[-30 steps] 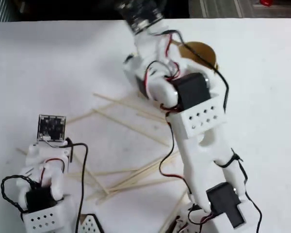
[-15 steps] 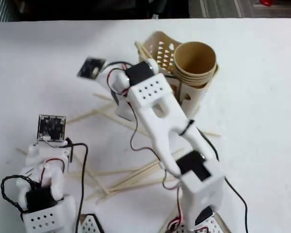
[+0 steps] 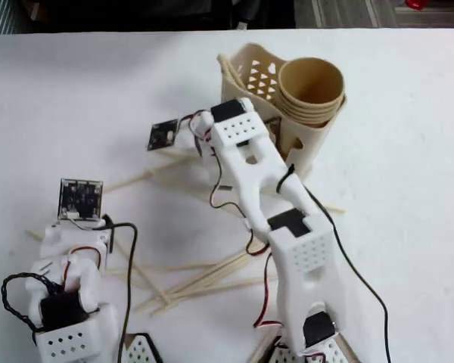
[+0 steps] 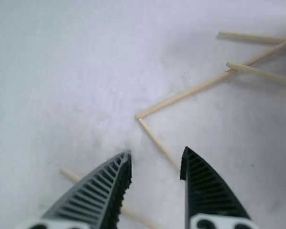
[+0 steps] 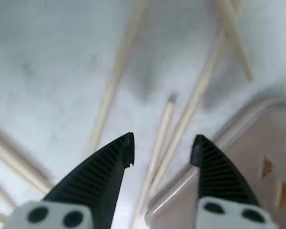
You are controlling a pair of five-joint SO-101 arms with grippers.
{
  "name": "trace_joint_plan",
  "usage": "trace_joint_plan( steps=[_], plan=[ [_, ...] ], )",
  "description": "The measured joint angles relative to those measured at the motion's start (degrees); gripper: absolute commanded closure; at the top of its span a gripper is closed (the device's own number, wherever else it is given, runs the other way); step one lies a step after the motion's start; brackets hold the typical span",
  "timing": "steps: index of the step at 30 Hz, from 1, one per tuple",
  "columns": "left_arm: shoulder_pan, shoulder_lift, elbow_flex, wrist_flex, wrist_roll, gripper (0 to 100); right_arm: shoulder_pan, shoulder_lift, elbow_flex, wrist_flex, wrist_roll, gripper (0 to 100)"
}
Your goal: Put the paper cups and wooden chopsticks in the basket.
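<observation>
1. I am logging the left gripper (image 4: pixel 156 152): hanging open over wooden chopsticks (image 4: pixel 181 95) scattered on the counter (image 3: pixel 76 98).
2. Right gripper (image 5: pixel 164 137): hanging open over chopsticks, just beside the basket (image 3: pixel 250 76).
3. Paper cups (image 3: pixel 312 79): sitting stacked in the basket.

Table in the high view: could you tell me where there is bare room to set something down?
Bare table lies in the far-left stretch beside the basket, and along the right edge past the right arm. The middle, between both arms, is crowded with scattered wooden chopsticks.
</observation>
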Motion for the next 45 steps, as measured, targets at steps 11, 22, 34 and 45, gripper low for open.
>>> trace_joint_plan(
  steps=[11, 22, 34, 45],
  plan=[
    [0.0, 0.0, 0.0, 0.0, 0.0, 82, 0.1, 5.0, 0.0, -5.2, 0.0, 75.2],
    [0.0, 0.0, 0.0, 0.0, 0.0, 82, 0.0, 8.7, -1.7, -5.9, -1.5, 97.3],
    [0.0, 0.0, 0.0, 0.0, 0.0, 82, -6.9, 5.1, -1.0, 3.8, -5.7, 98.1],
    [0.0, 0.0, 0.0, 0.0, 0.0, 82, -7.6, -7.5, -0.9, 6.4, -14.1, 98.1]
  ],
)
